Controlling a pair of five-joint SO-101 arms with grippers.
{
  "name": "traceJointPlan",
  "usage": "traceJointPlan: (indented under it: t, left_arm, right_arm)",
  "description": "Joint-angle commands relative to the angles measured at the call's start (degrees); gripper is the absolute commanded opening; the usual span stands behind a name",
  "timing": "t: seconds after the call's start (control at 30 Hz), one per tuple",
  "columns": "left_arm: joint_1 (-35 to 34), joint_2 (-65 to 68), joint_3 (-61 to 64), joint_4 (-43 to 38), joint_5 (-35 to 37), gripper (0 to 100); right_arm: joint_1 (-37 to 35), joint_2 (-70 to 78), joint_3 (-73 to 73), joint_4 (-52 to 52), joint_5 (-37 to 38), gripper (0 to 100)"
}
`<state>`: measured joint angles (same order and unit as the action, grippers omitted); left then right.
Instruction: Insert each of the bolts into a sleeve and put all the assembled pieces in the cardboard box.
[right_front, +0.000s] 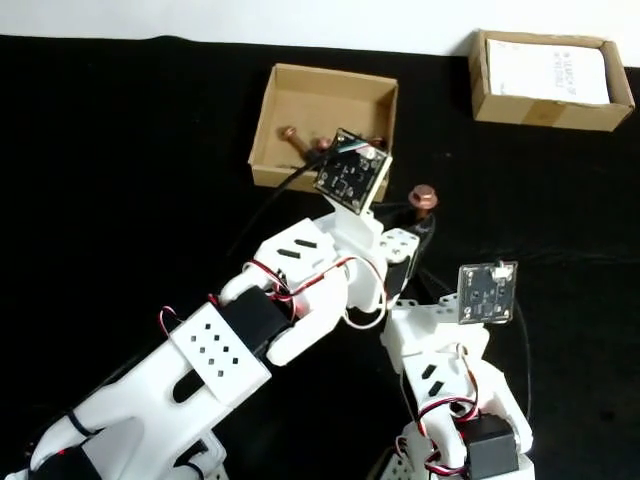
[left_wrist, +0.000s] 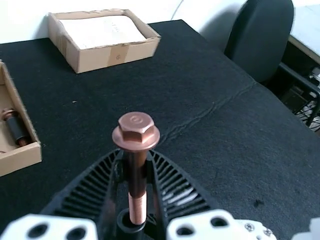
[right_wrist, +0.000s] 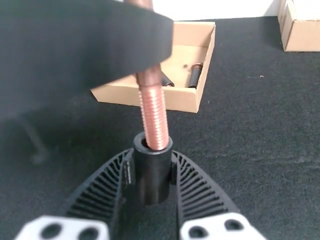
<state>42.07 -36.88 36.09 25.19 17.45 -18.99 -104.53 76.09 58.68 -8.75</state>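
My left gripper (left_wrist: 136, 162) is shut on a copper bolt (left_wrist: 136, 134), hex head up, held upright just right of the cardboard box (right_front: 322, 125). The bolt's head (right_front: 422, 196) stands above the arms in the high view. Directly below it, my right gripper (right_wrist: 152, 172) is shut on a black sleeve (right_wrist: 152, 170) held upright above the table. The bolt's threaded tip (right_wrist: 154, 117) sits in the sleeve's mouth. The left gripper's black finger (right_wrist: 75, 45) crosses the right wrist view above the sleeve. Assembled pieces (right_front: 300, 140) lie inside the box (right_wrist: 172, 97).
A second cardboard box (right_front: 550, 80) holding white paper stands at the table's far right corner. A dark office chair (left_wrist: 260, 35) stands past the table's edge. Black cloth (right_front: 120, 180) covers the table left of the arms.
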Motion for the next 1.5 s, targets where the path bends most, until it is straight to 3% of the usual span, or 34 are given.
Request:
traceJointPlan:
  t: [0.0,0.53,0.67,0.77,0.83,1.0,1.17,1.47]
  left_arm:
    - [-1.45,-0.04,-0.31,-0.35,0.09,1]
    - [3.56,-0.22,8.31,0.53,0.26,1]
    - [3.21,-0.57,5.85,8.70,0.18,12]
    - [3.12,-0.57,0.57,21.71,0.35,24]
    - [3.12,-0.57,-3.12,30.42,0.18,26]
    - [2.86,-1.98,-8.75,44.66,0.00,18]
    - [0.31,-12.79,-8.40,50.29,0.00,0]
    - [-12.26,-39.25,7.52,50.37,-2.02,1]
  right_arm:
    - [-0.04,-0.48,-2.33,-0.92,-0.44,0.6]
    - [-0.04,-0.48,-2.95,-0.84,-0.26,0.6]
    - [-0.04,-0.48,-2.95,-0.84,-0.26,0.6]
    - [0.04,-0.13,-2.86,-0.84,-0.44,0.6]
    - [0.04,-0.04,-2.86,-1.01,-0.44,0.6]
    - [0.57,0.04,-2.95,-1.36,-0.44,0.6]
    - [6.90,2.24,-4.62,-4.44,-1.76,0.6]
    - [7.16,30.20,-23.34,-9.89,-5.36,0.6]
